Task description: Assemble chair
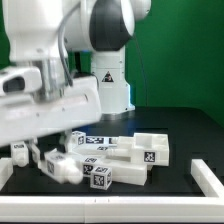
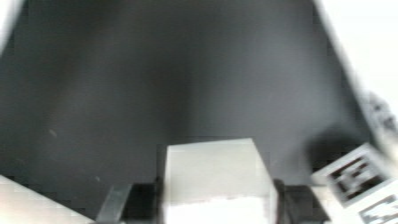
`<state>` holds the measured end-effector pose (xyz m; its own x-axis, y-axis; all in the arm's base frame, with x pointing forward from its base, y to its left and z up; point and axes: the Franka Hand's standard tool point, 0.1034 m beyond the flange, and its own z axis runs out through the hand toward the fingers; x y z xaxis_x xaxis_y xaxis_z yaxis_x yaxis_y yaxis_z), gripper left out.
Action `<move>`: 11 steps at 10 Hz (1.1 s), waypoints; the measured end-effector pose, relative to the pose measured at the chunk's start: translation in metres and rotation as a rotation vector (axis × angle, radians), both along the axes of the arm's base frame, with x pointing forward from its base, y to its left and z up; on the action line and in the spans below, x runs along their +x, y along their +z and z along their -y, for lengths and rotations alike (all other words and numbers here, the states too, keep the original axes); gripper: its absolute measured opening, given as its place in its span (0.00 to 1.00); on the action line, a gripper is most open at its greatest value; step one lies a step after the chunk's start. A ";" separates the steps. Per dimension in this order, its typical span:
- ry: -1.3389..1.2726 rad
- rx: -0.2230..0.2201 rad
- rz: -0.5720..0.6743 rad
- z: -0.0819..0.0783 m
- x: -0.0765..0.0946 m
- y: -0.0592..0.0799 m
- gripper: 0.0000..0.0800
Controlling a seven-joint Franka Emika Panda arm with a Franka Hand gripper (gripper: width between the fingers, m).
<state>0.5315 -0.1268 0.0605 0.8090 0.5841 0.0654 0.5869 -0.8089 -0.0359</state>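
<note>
Several white chair pieces with black-and-white tags lie bunched on the black table (image 1: 180,135). A blocky piece (image 1: 150,150) is at the exterior view's right, blocks and bars (image 1: 100,165) are in the middle, and a small piece (image 1: 20,152) is at the left. My gripper (image 1: 42,152) is low over the left end of the bunch. In the wrist view my gripper (image 2: 214,203) has a white chair piece (image 2: 214,175) between its dark fingers (image 2: 135,203), which touch both its sides. A tagged piece (image 2: 365,180) lies close beside it.
The table's raised white border (image 1: 205,175) runs along the front edge, near the pieces. The arm's white base (image 1: 112,85) stands behind the bunch. Bare black table (image 2: 160,70) stretches beyond the held piece in the wrist view.
</note>
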 end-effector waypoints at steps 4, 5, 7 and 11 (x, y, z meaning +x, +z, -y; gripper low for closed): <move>-0.056 -0.020 0.000 0.018 -0.047 0.019 0.36; -0.056 -0.020 0.000 0.018 -0.047 0.019 0.36; -0.142 -0.030 0.006 0.028 -0.069 0.020 0.36; -0.256 -0.045 0.018 0.050 -0.114 0.021 0.36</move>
